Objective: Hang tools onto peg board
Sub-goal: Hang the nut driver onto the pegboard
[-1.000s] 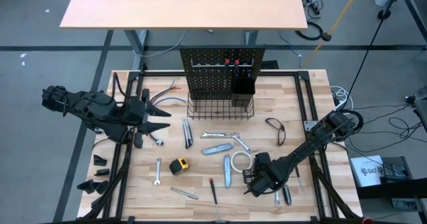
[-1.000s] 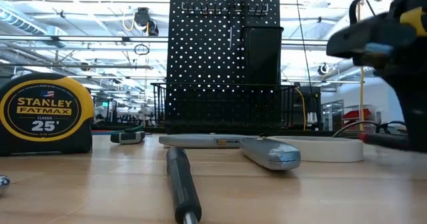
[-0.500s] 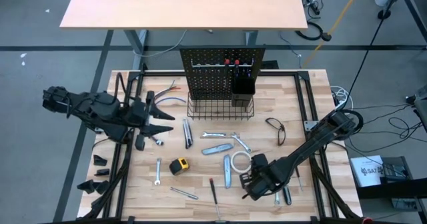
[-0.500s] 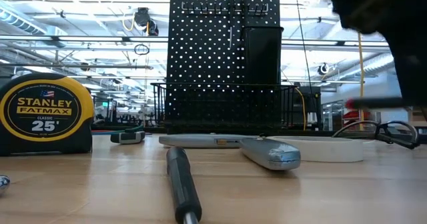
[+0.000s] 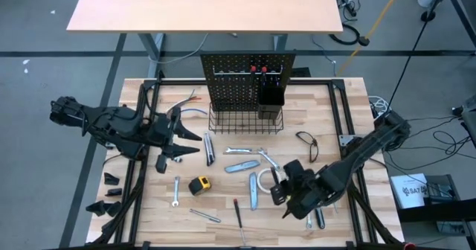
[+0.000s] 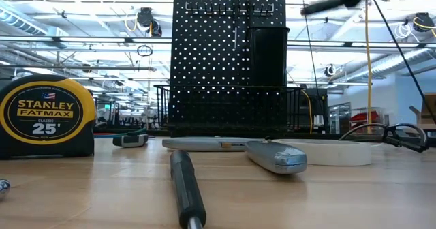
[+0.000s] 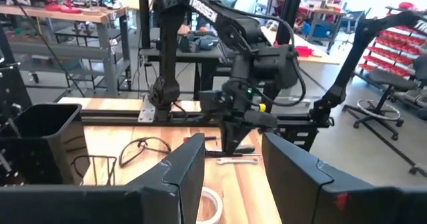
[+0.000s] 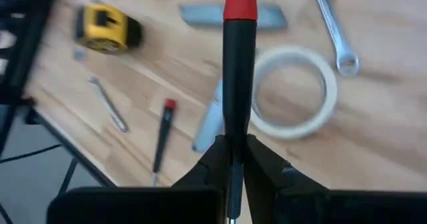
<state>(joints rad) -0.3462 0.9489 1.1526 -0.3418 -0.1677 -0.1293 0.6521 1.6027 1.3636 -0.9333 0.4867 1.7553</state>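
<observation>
Right gripper [image 8: 233, 159] has lifted off the table, clamped on a red-capped black screwdriver [image 8: 238, 64]; left gripper [image 7: 232, 164] hovers half open, empty

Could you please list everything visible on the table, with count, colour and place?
peg board: one, black, upright at the table's far edge
wire basket: one, black, along the board's base
cup holder: one, black, on the board's right part
tape measure: one, yellow-black, left of centre
tape roll: one, white, right of centre
utility knives: three, grey, mid-table
wrenches: at least four, silver, scattered
loose screwdriver: one, dark with a red tip, near edge
safety glasses: one, dark, right side
held screwdriver: one, black with a red cap, in the right tool
left tool: open, left of the basket
right tool: shut on the held screwdriver
</observation>
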